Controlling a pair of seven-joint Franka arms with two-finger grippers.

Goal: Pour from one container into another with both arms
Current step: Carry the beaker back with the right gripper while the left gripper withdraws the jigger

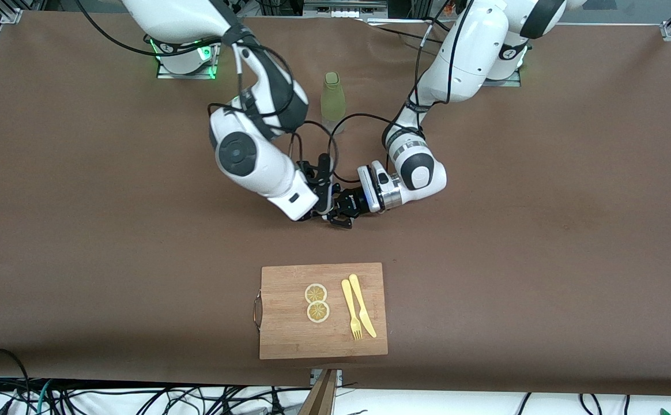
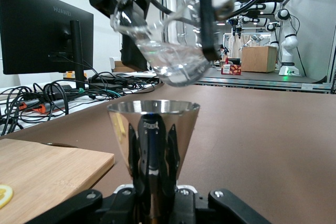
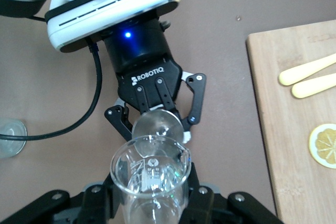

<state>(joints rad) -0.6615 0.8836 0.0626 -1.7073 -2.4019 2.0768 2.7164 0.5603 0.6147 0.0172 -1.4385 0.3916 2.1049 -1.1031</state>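
Mid-table, your right pincer clamps a clear glass beaker, tipped spout-down over the steel cone cup that your left pincer grips shut by its stem. Keep the spout centred above the rim and tilt slowly. The cutting board lies nearer the camera; the green bottle stands farther away, with open table at either end.

Clear glass beaker, mirror-shiny metal cup, matt wooden board.
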